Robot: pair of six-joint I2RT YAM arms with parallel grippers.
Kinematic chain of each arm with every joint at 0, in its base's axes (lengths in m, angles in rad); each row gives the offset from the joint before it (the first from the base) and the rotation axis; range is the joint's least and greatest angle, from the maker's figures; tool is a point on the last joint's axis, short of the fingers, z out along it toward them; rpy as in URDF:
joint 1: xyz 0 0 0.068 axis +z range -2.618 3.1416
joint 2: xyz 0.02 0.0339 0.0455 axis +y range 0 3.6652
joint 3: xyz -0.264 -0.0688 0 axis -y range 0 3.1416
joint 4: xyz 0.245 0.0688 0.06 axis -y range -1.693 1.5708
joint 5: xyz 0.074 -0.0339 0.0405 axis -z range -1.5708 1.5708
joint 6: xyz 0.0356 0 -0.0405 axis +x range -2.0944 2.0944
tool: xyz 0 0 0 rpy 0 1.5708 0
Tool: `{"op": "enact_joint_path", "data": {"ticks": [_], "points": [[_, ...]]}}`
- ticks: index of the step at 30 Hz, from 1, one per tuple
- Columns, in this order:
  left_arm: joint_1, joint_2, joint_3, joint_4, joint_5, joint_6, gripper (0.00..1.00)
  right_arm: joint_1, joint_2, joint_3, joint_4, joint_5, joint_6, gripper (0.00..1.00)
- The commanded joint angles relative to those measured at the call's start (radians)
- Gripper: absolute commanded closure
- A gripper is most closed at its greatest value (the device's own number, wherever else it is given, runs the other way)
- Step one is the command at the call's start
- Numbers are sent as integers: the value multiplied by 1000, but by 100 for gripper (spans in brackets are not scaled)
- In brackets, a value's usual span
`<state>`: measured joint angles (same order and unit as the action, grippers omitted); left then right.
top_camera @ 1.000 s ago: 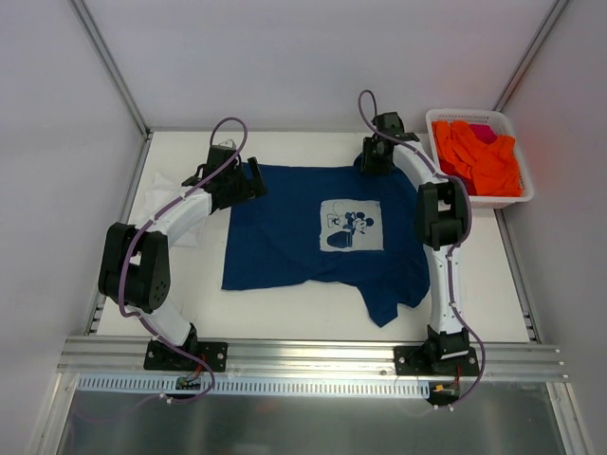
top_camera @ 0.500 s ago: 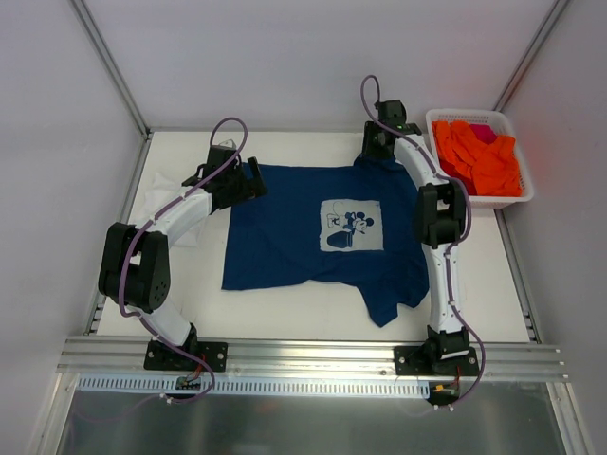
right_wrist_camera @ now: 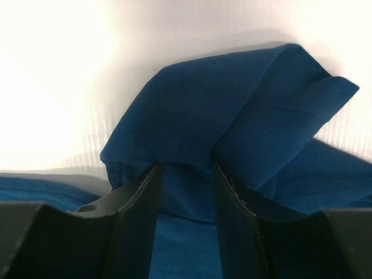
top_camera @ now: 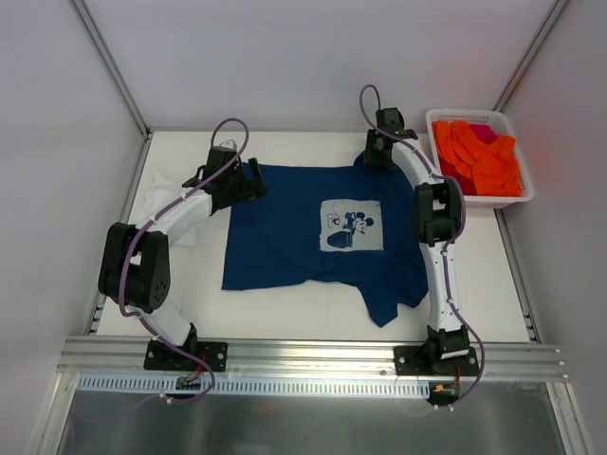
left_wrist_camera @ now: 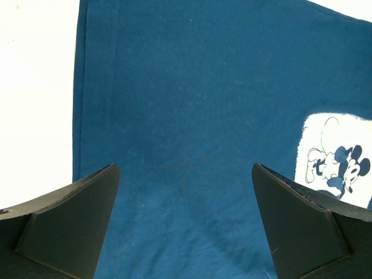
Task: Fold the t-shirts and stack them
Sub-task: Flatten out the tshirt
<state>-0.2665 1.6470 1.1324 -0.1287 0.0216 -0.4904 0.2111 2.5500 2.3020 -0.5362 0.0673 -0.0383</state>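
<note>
Jaws: the left gripper (left_wrist_camera: 186,170) is standing wide open with nothing between its fingers. The right gripper (right_wrist_camera: 186,174) is sitting at a raised fold of the navy t-shirt (top_camera: 313,242), its fingers part open on the cloth.

We are counting two arms, two t-shirts and one basket.

Nearest, both arm bases are sitting at the front edge of the table (top_camera: 303,322). The navy t-shirt is lying spread, print up, in the middle of the table, one corner trailing toward the near right. Its pale square mouse print (top_camera: 350,225) is sitting right of centre.

The left arm is bending out leftward and reaching in, its gripper hovering over the shirt's far-left corner. The white t-shirt (top_camera: 152,207) is lying bunched at the table's left side, partly under that arm.

The right arm is stretching almost straight to the far edge, its gripper low at the shirt's far-right corner.

Farthest right, the white basket (top_camera: 517,197) is holding orange cloths (top_camera: 479,156); we cannot count them.
</note>
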Motion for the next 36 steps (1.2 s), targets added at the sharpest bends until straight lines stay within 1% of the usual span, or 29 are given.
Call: {"op": "enact_joint_path", "data": {"ticks": [1,3,6,16,18,22,23,24,25,26,30,32,36], "points": [[12,-17,-8,75,4,36,1,-3,-7,68,-1,31,-9,57],[18,10,-3,96,53,30,1,-3,1,82,-1,29,-8,58],[16,33,7,120,87,12,1,-1,-2,83,15,46,-17,64],[19,31,6,124,71,26,1,-4,15,114,48,65,-25,62],[18,30,4,124,71,26,1,-4,16,116,67,68,-20,63],[18,28,7,126,66,23,1,-4,35,143,82,69,-15,74],[18,27,7,126,64,23,1,-6,38,149,84,68,-11,82],[19,27,6,124,64,23,1,-7,38,151,88,66,-9,86],[21,25,6,126,58,21,1,-7,39,149,102,66,-6,92],[20,23,7,126,58,19,1,-6,38,149,108,66,-6,94],[19,16,4,124,57,10,1,-4,16,120,154,72,-5,99],[20,11,7,124,52,6,1,-4,-14,70,234,62,-9,99],[19,14,10,126,57,-2,1,-4,-30,94,347,51,-20,99]]}}
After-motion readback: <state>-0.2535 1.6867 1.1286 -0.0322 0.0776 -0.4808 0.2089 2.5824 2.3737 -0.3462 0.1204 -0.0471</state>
